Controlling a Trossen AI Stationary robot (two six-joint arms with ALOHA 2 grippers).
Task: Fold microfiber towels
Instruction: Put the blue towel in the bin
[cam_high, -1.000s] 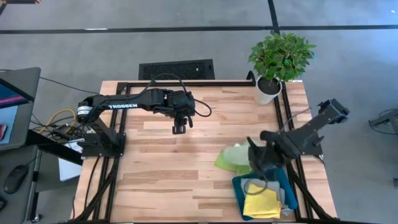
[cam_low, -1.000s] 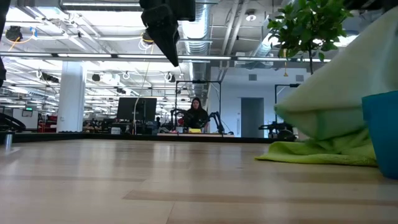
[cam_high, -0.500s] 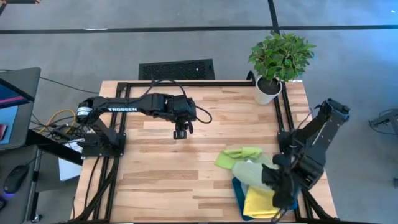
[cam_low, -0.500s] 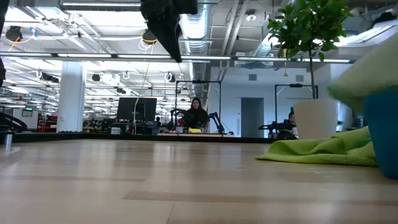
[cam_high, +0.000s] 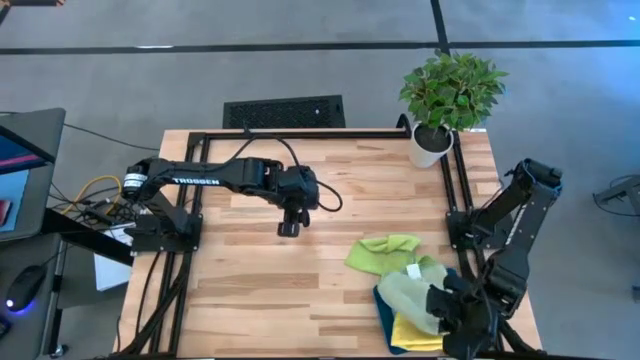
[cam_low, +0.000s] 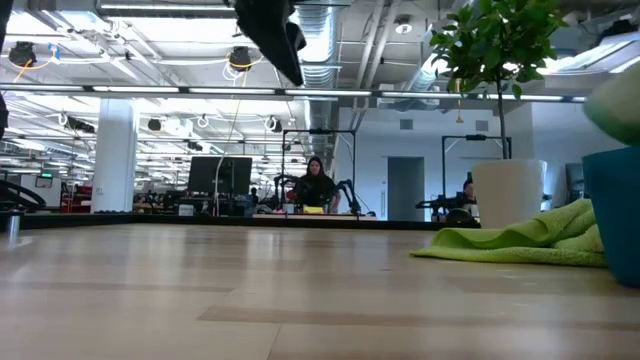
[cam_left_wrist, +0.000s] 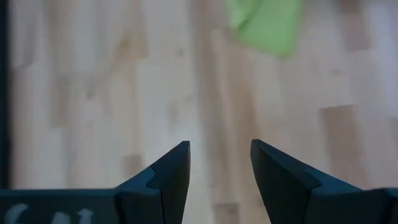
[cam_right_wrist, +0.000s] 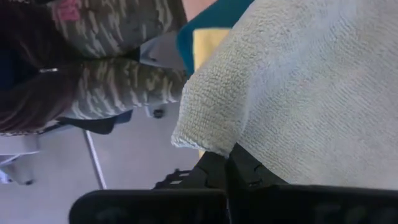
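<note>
My right gripper (cam_high: 441, 303) is shut on the sage green towel (cam_high: 408, 292) above the teal tray (cam_high: 384, 312) at the table's near right. The bright yellow towel (cam_high: 420, 332) lies in the tray, partly under the sage one. The lime green towel (cam_high: 385, 252) lies crumpled on the table just beyond the tray and also shows in the low view (cam_low: 530, 240). My left gripper (cam_high: 288, 229) hangs open and empty over the table's middle. The grey-blue towel is hidden. My right gripper pinches the sage green towel between its shut fingers at an edge next to a corner (cam_right_wrist: 214, 140). One layer or several, I cannot tell. The towel spreads away from the fingers over the tray and the yellow towel, slack, its far part (cam_high: 395, 280) reaching toward the lime towel.
A potted plant (cam_high: 447, 100) stands at the far right corner. A black frame (cam_high: 300, 133) runs along the table's far and right edges. A person in patterned clothing (cam_right_wrist: 118, 37) shows beyond the near edge. Bare wood (cam_high: 250, 290) lies left of the towels.
My right gripper has gone toward the table's near edge with the sage towel, drawing it off the lime towel and over the tray. The lime towel has stayed on the table and now lies uncovered. My left gripper has gone a little toward the near edge.
</note>
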